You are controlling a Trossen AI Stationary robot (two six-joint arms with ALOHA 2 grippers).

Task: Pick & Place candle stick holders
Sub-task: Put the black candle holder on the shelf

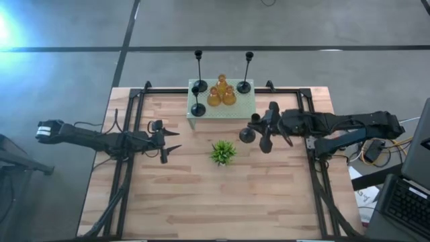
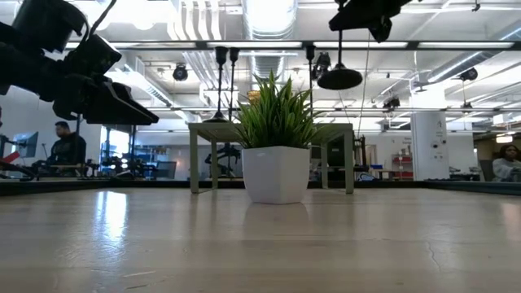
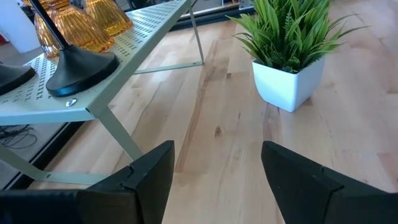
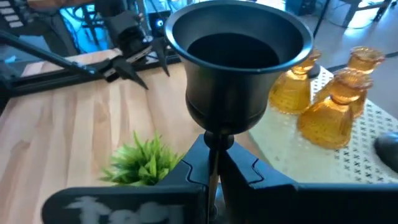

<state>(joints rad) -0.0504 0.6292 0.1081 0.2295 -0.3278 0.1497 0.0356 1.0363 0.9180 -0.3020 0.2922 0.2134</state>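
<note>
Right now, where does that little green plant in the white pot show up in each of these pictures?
High view: the plant is mid-table, in front of the green stand.
Low view: centre, before the stand.
Left wrist view: upper right.
Right wrist view: lower left.
Shared landmark: the stand.

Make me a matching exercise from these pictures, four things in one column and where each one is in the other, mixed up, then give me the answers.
Things:
1. amber glass holders
2. green plant
3. black holder with a cup top
4. left gripper

Places or states:
A. in a white pot on the bare table
B. open, empty, above the table
C. grouped on the pale green stand
D. gripped by its stem in the right gripper, off the table

Pairs: 1-C, 2-A, 3-D, 4-B
</note>
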